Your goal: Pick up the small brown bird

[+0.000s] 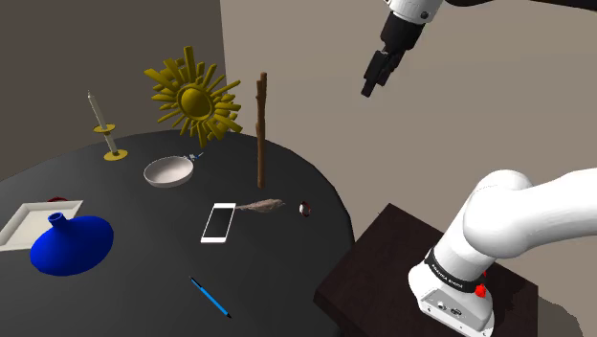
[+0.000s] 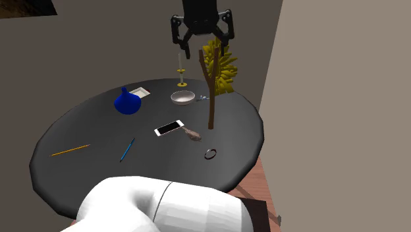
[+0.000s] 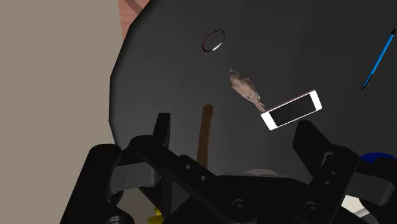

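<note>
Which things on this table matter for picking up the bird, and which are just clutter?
For the job: small brown bird, gripper.
Lying about: phone, blue vase, bowl, blue pen, ring, candlestick, yellow sun ornament, upright stick, white tray.

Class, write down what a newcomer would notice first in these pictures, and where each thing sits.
The spiky yellow sun ornament at the round black table's far edge stands out, as does the deep blue vase near the shoulder view's left edge. The open black gripper hangs high above the table, where the small brown bird lies beside a white-framed phone.
</note>
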